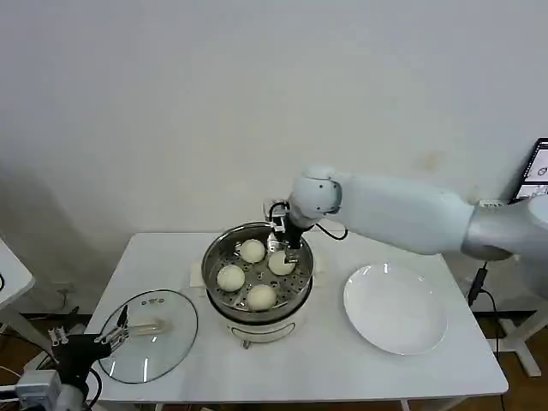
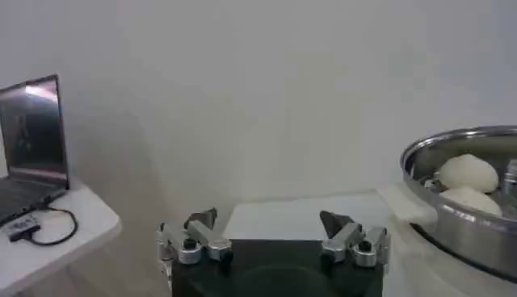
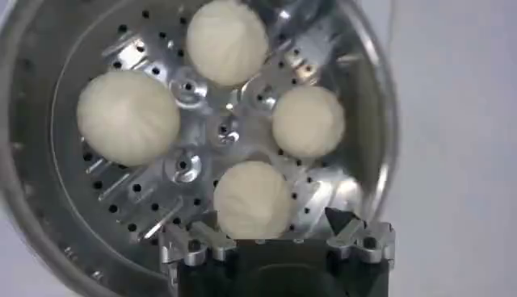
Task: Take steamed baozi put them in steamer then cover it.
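Observation:
The steamer (image 1: pixel 211 267) stands mid-table, a shiny steel pot on a white base, uncovered. Several steamed baozi lie on its perforated tray; one is at the back (image 1: pixel 252 250) and one at the front (image 1: pixel 261 296). My right gripper (image 1: pixel 287 247) hovers over the pot's far right side. In the right wrist view the right gripper (image 3: pixel 265 226) is open, its fingers apart on either side of the nearest baozi (image 3: pixel 252 199), which rests on the tray. Further baozi (image 3: pixel 128 117) (image 3: pixel 308 121) lie beyond it. My left gripper (image 1: pixel 120 330) is open, held well up at the table's left front corner, beside the glass lid (image 1: pixel 150 347).
A flat white plate (image 1: pixel 396 308) lies bare to the right of the steamer. From the left wrist, the left gripper (image 2: pixel 266 219) faces the wall, with the steamer off to the right. A laptop (image 2: pixel 32 137) sits on a side table.

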`<state>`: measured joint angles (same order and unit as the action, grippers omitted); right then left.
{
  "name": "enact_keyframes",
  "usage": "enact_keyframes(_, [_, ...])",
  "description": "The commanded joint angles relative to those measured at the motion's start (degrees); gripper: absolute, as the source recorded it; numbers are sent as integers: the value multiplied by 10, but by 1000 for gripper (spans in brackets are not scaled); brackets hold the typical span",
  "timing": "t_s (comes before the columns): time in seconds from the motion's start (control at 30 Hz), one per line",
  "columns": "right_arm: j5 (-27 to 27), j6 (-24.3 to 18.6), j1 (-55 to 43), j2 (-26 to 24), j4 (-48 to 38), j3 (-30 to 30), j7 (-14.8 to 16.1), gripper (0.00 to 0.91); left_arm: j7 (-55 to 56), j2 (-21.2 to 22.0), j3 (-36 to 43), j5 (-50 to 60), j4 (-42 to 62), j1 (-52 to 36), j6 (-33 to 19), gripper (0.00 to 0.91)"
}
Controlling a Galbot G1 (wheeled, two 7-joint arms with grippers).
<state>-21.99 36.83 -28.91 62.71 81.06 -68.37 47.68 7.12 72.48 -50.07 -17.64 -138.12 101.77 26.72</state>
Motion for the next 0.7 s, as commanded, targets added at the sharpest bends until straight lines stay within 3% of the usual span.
enact_keyframes(0.03, [-60, -21, 25, -160, 158, 90, -110, 907, -1, 0, 1, 2, -1, 1, 0, 907])
enact_keyframes(0.13, [-81, -36, 80, -212, 197, 152, -181, 907, -1, 0, 2, 3, -3, 4, 0, 907])
enact_keyframes(0.17, [-72, -43, 114, -238, 217, 194, -215, 907, -1, 0, 2, 3, -3, 3, -1, 907])
enact_keyframes(0.2, [-62, -53, 149, -251, 223, 221, -227, 907, 1, 0, 2, 3, -1, 1, -2, 907])
enact_keyframes(0.3, [-35, -103, 326, -304, 257, 376, -284, 907, 9, 0, 1, 3, 6, -5, -13, 907])
enact_keyframes(0.4, [7, -143, 493, -324, 282, 521, -323, 907, 12, -2, 1, 2, 17, -10, -22, 907])
enact_keyframes(0.47, [70, -188, 672, -293, 285, 698, -334, 907, 12, -5, 6, 7, 29, -10, -38, 907])
enact_keyframes(0.53, [91, -212, 760, -262, 285, 772, -338, 907, 12, -5, 9, 15, 39, -13, -46, 907])
enact_keyframes(0.57, [96, -232, 848, -222, 290, 859, -341, 907, 10, -6, 13, 29, 46, -14, -55, 907])
enact_keyframes(0.7, [121, -281, 984, -120, 312, 1009, -337, 907, -2, -11, 18, 79, 65, -21, -77, 907])
